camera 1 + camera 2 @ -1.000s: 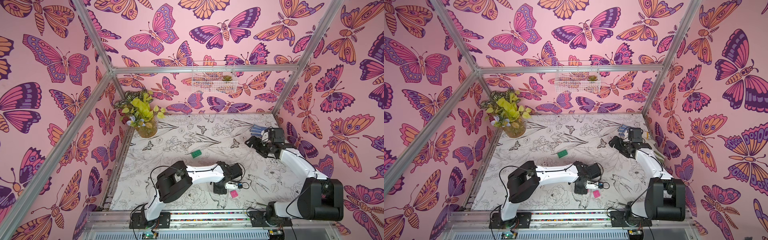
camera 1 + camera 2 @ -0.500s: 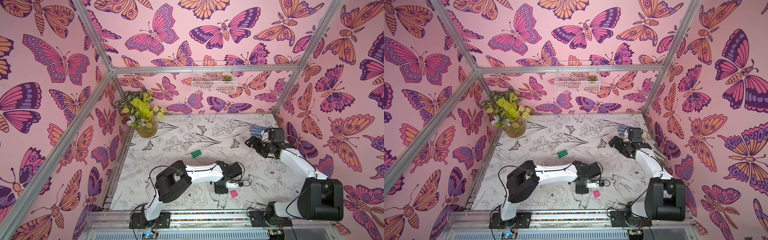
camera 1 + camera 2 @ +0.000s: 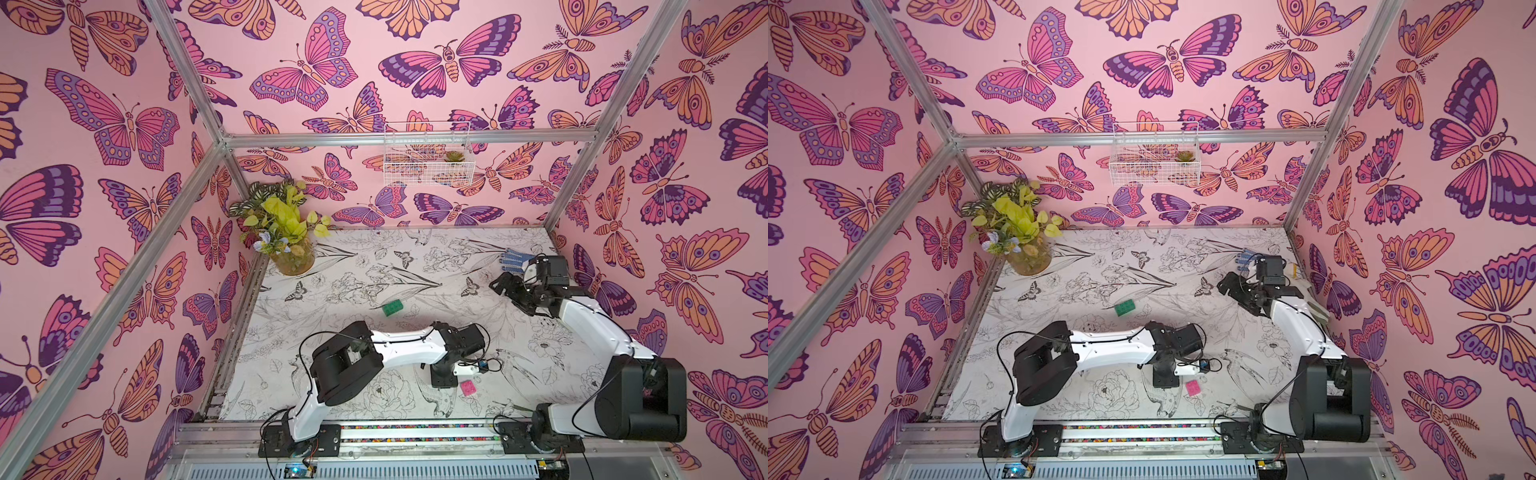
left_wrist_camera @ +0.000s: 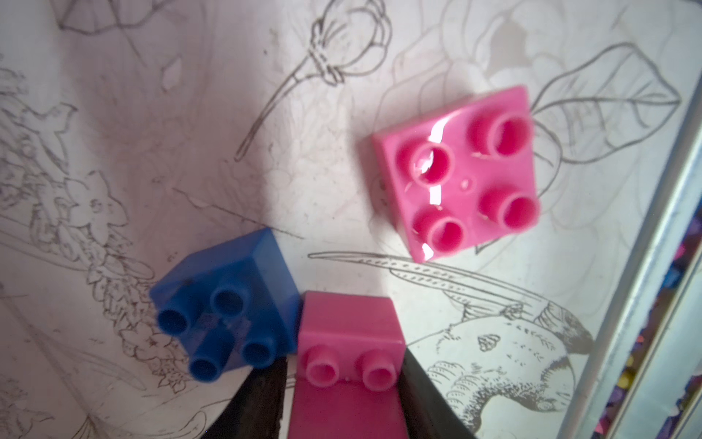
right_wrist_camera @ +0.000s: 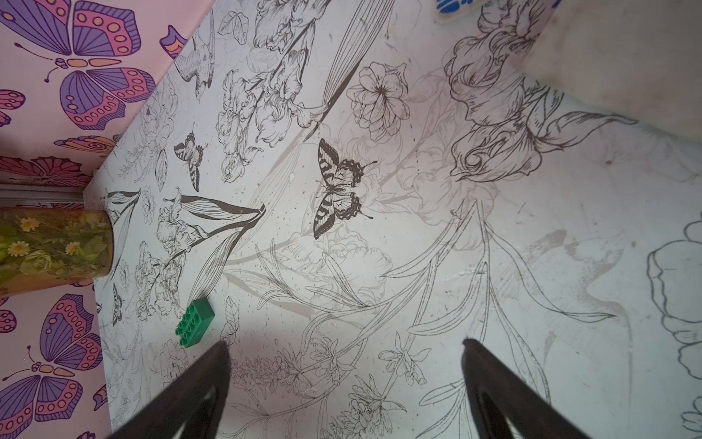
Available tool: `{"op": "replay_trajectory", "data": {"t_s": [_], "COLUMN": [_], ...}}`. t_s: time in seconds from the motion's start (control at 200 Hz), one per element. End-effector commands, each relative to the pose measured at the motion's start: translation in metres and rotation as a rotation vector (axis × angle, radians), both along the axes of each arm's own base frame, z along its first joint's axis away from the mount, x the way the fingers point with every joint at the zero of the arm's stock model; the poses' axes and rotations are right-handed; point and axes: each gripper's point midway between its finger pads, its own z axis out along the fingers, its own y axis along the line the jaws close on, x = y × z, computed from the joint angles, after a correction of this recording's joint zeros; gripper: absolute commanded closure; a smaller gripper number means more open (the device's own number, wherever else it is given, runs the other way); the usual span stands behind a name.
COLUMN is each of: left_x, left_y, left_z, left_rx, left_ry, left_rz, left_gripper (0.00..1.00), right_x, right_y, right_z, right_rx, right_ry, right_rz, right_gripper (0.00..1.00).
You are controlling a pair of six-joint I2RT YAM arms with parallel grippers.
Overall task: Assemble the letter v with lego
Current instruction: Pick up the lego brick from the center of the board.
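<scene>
Lego status: one pink brick [image 4: 347, 330] is clamped between the two dark fingers [image 4: 262, 395] of the left tool [image 4: 347, 384], with its studs facing the wrist camera. More pink surface shows below those studs; whether this is a further brick cannot be determined. A blue brick [image 4: 228, 304] sits against the held brick's side, tipped so that its studs also face the camera. Whether the two are joined cannot be determined.

A loose pink brick [image 4: 456, 171] lies studs-up on the desk [image 4: 152, 114], near the held pair but apart from it. In both top views this loose pink brick [image 3: 468, 387] [image 3: 1192, 388] sits just beside the downward-pointing left tool [image 3: 441, 380], close to the near edge of the desk.

The green brick [image 3: 392, 308] [image 3: 1124, 308] [image 5: 195, 321] lies alone near the middle of the desk, well apart from the other bricks and from both tools.

The right tool [image 5: 345, 344] [image 3: 500, 284] has its jaws spread wide and holds nothing. It is positioned above the far right area of the desk, near a blue dotted glove [image 3: 513, 259]. A vase of foliage [image 3: 291, 257] stands in the far left corner.
</scene>
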Motion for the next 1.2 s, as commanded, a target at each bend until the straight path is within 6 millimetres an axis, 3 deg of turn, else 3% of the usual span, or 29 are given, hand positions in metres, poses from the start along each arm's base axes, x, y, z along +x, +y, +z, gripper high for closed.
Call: {"op": "replay_trajectory", "data": {"t_s": [0.0,0.335,0.436,0.661,0.816,0.976,1.197], "left_x": [0.000,-0.002,-0.002,0.002,0.021,0.048,0.107], "left_y": [-0.003,0.005,0.002,0.004,0.016,0.041,0.085], "left_z": [0.007,-0.003,0.000,0.012,0.039,0.072,0.092], "left_rx": [-0.024,0.005,-0.008,-0.039,-0.096,-0.169,-0.181], "left_ry": [0.017,0.028,0.036,0.045,0.031,0.012,-0.054], "left_rz": [0.011,0.018,0.021,0.067,0.159,0.250,0.367], "left_gripper": [0.53,0.67,0.74,0.77,0.77,0.76,0.75], "right_x": [-0.001,-0.001,-0.001,0.000,0.002,0.008,0.019], "right_y": [0.002,0.003,0.003,0.006,0.015,0.034,0.062], "right_z": [-0.004,-0.004,-0.005,-0.005,-0.003,-0.002,-0.005], "right_rx": [-0.016,-0.015,-0.014,-0.019,-0.035,-0.062,-0.055], "right_ry": [0.010,0.011,0.015,0.017,0.014,0.011,0.010], "right_rz": [0.017,0.019,0.022,0.033,0.063,0.110,0.168], "right_gripper": [0.04,0.03,0.03,0.03,0.04,0.05,0.05]}}
